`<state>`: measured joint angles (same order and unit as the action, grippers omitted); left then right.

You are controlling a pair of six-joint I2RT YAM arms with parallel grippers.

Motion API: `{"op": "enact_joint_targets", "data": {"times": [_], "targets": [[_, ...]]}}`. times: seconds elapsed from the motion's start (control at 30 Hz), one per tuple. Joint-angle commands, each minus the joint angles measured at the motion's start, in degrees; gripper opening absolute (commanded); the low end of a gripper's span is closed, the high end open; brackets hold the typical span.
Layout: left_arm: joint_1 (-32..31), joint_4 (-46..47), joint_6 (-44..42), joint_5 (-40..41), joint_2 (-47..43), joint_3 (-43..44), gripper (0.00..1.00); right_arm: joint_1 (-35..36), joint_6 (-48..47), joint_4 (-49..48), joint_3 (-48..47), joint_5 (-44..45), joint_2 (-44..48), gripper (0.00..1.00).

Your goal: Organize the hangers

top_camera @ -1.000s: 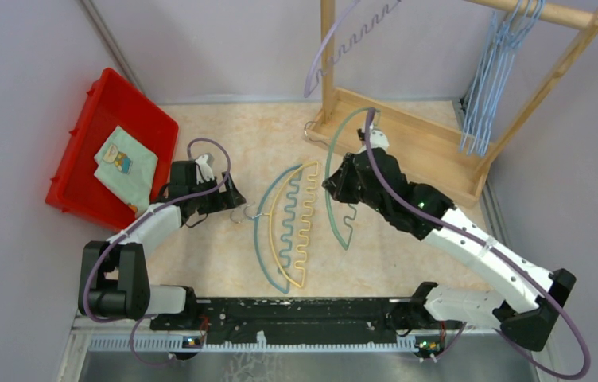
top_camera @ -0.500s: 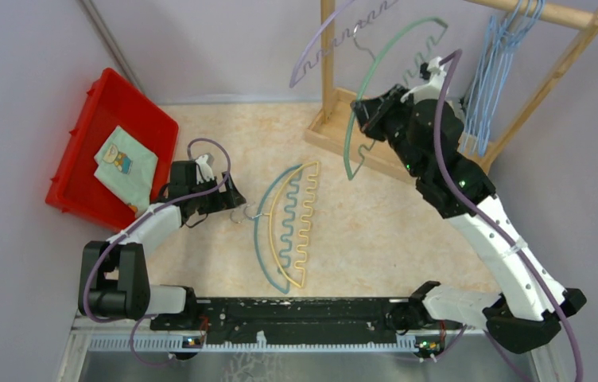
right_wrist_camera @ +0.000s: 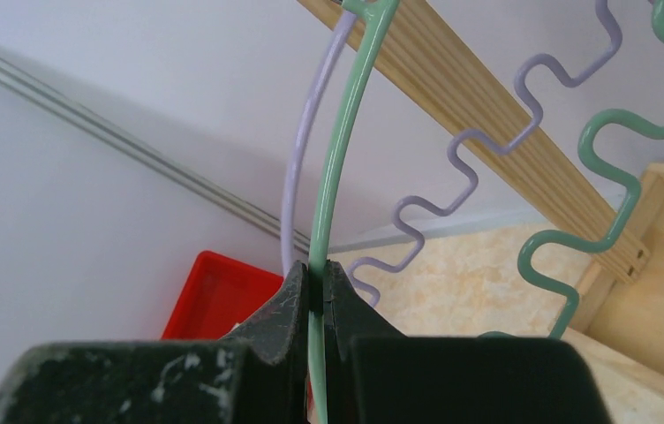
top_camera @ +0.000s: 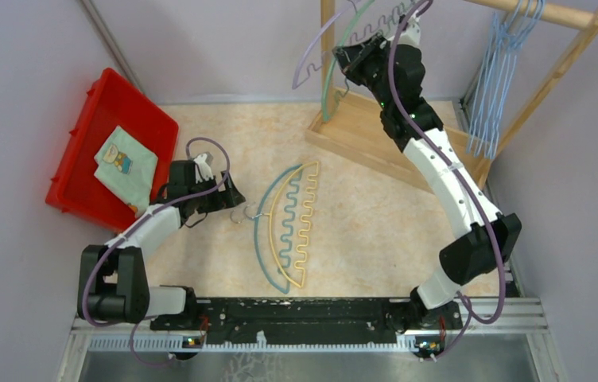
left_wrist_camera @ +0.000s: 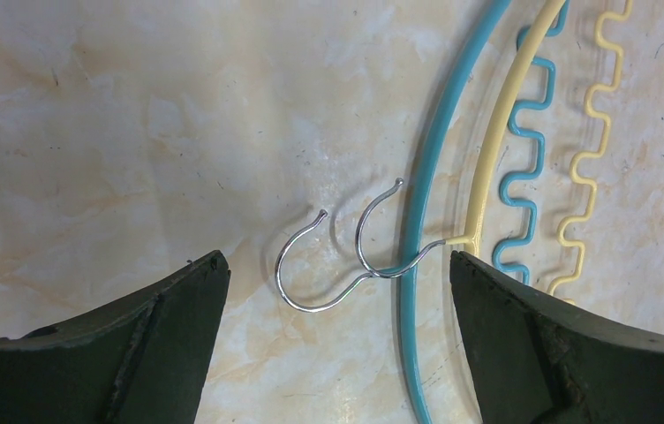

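Note:
My right gripper (top_camera: pixel 342 60) is shut on the arc of a green plastic hanger (top_camera: pixel 326 95), held high beside the wooden rack's top rail (right_wrist_camera: pixel 487 97); its jaws pinch the green hanger (right_wrist_camera: pixel 342 132) in the right wrist view. A purple hanger (top_camera: pixel 305 62) hangs just behind it. A blue hanger (top_camera: pixel 257 235) and a yellow hanger (top_camera: pixel 271 223) lie nested on the table. My left gripper (top_camera: pixel 232 199) is open and low over their two metal hooks (left_wrist_camera: pixel 311 265). Several light-blue wire hangers (top_camera: pixel 491 79) hang at the rail's right end.
The wooden rack's base (top_camera: pixel 391 147) stands at the back right of the table. A red bin (top_camera: pixel 133 99) holding a folded cloth (top_camera: pixel 125 163) sits at the left. Grey walls close in on both sides.
My right arm has lifted the green hanger from the table up and back to the rack's top rail, beside the purple hanger. The left arm has not moved.

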<state>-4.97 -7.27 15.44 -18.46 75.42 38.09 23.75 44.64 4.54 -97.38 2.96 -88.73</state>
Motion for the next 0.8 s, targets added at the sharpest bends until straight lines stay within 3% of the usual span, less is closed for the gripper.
{"op": "enact_joint_targets", "data": {"times": [0.0, 0.77], "targets": [[0.32, 0.75, -0.37, 0.76, -1.20, -0.38, 1.00, -1.71, 1.21, -12.17, -9.27, -3.49, -0.47, 0.00], [0.40, 0.84, -0.94, 1.04, 1.62, 0.41, 1.00, -8.46, 9.93, -14.47, -13.11, -7.22, -13.28, 0.00]]}}
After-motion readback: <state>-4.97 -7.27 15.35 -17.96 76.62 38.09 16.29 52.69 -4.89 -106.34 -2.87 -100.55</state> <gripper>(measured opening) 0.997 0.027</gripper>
